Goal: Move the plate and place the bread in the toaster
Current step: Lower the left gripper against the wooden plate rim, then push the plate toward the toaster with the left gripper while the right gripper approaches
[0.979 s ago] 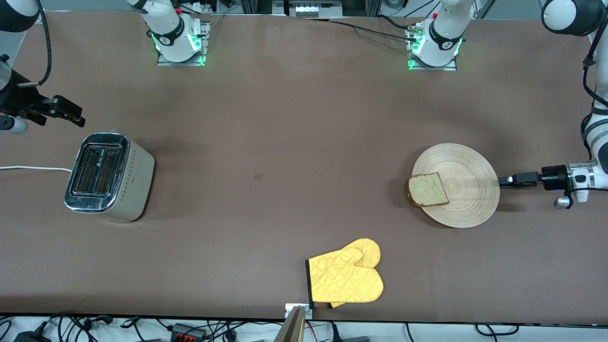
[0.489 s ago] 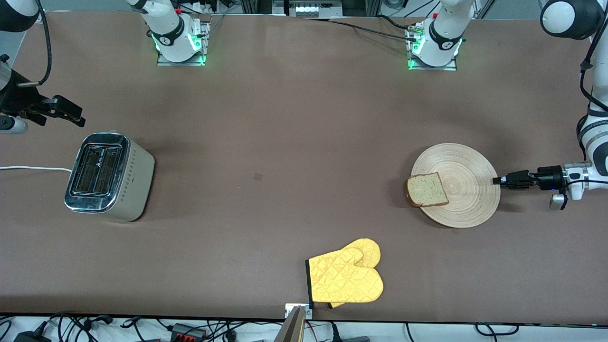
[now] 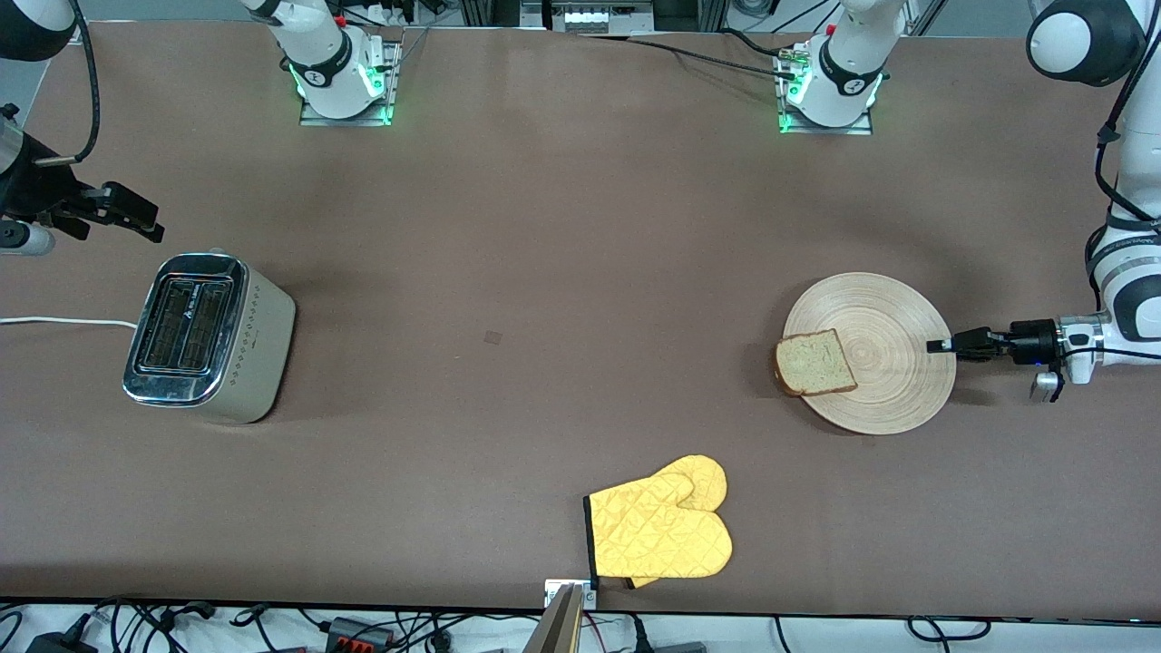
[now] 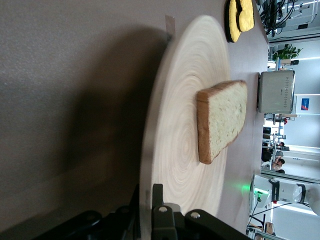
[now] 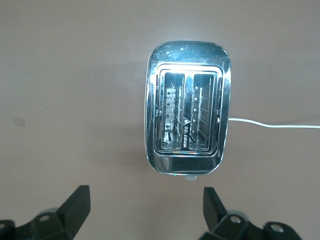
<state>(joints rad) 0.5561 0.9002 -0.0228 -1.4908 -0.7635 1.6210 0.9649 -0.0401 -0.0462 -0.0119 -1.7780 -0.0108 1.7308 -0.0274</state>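
Honestly, with the left gripper (image 3: 939,345) fingers straddling the plate (image 3: 893,363) rim, I'd clamp firmly and drag slowly so the bread (image 3: 814,362) stays put, right gripper (image 5: 145,200) waiting spread wide over the toaster (image 3: 209,337).

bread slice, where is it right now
The square pale bread slice with dark crust lies on the large round light-wood plate, overhanging the rim on the side toward the right arm's end of the table.
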